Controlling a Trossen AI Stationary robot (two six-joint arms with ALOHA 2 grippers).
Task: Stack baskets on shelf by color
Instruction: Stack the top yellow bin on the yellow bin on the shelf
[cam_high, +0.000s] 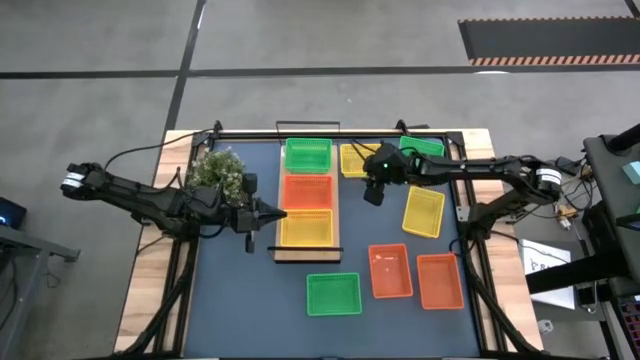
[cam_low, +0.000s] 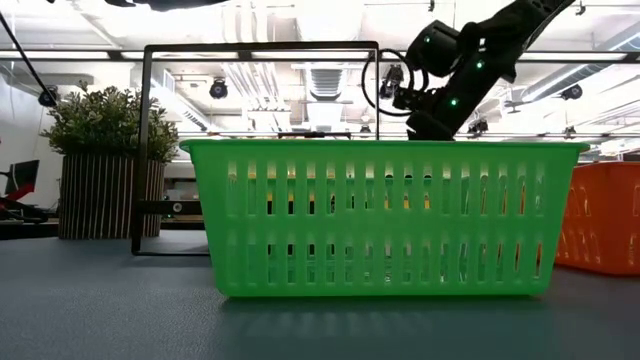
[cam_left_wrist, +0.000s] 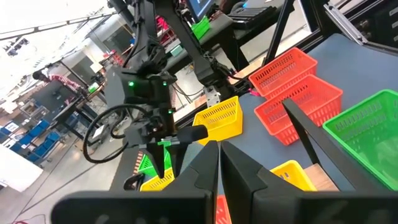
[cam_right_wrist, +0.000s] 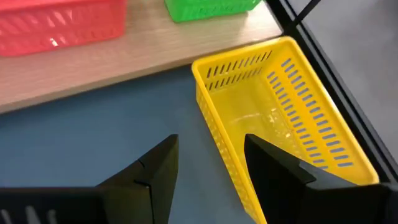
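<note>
Right tool (cam_right_wrist: 205, 168) part open, empty, over dark blue desk (cam_high: 240, 290) beside yellow plastic mesh basket (cam_right_wrist: 280, 118) lying just off long light-wood shelf (cam_right_wrist: 112, 62). Shelf carries one green, one red-orange, one yellow basket; other baskets scattered on desk. Left tool (cam_high: 262, 212) pinched shut, empty, near shelf. Risk: finger lands on basket rim instead of straddling wall, tips basket or shoves it against shelf.
</note>
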